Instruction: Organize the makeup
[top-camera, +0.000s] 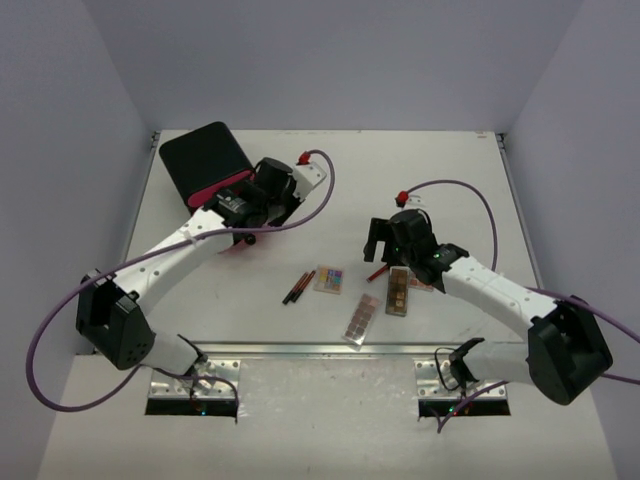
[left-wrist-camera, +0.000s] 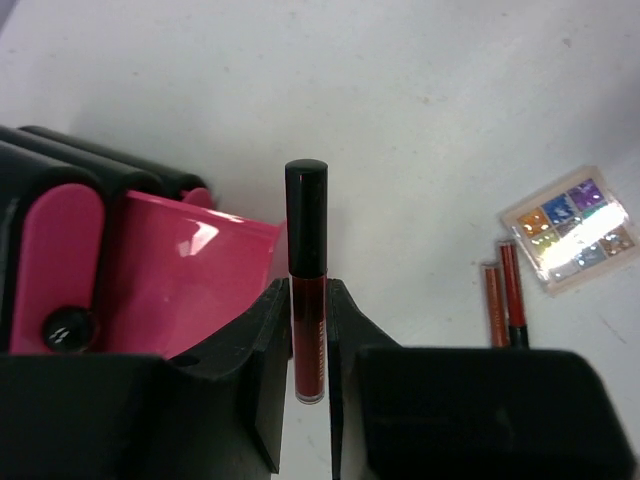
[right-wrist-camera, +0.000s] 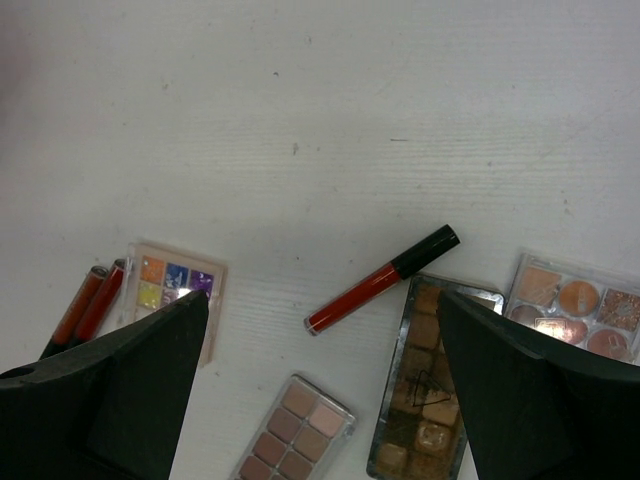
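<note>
My left gripper (left-wrist-camera: 308, 292) is shut on a dark red makeup stick (left-wrist-camera: 306, 215) with a black cap, held upright beside the open pink drawer (left-wrist-camera: 185, 275) of the black box (top-camera: 205, 155). My right gripper (right-wrist-camera: 320, 300) hangs open above the table, nothing between its fingers. Under it lies a red stick (right-wrist-camera: 385, 280) with a black cap. Around that lie a square multicolour palette (right-wrist-camera: 170, 280), two slim sticks (right-wrist-camera: 85, 305), a long nude palette (right-wrist-camera: 295, 430), a long brown palette (right-wrist-camera: 420, 400) and a palette of round pans (right-wrist-camera: 575, 305).
The black box with pink drawers stands at the table's back left, with my left arm (top-camera: 180, 245) reaching to it. The loose makeup is gathered at the middle front of the white table (top-camera: 450, 170). A metal rail (top-camera: 320, 350) runs along the near edge.
</note>
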